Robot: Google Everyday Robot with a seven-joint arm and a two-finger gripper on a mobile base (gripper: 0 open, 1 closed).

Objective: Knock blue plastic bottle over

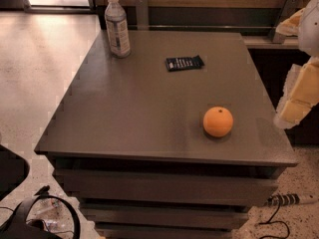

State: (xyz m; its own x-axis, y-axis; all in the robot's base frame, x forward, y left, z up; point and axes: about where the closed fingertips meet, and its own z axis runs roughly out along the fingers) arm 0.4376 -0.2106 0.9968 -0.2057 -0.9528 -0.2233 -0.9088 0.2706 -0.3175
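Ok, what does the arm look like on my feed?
Only its end shows, at the picture's right edge: a rounded white arm shell above, the gripper below, blocky, pale yellow with whitish edges. No cables or markings on it show.

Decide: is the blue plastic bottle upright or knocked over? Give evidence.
Upright: the blue plastic bottle stands on its base at the table's back left corner, cap uppermost. The gripper is beyond the table's right edge.

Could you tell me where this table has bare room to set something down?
The widest bare patch is the table's front left, bordered by the blue plastic bottle behind and the black packet and orange to the right. Tightest is the right edge, where the pincer hangs beside the orange.
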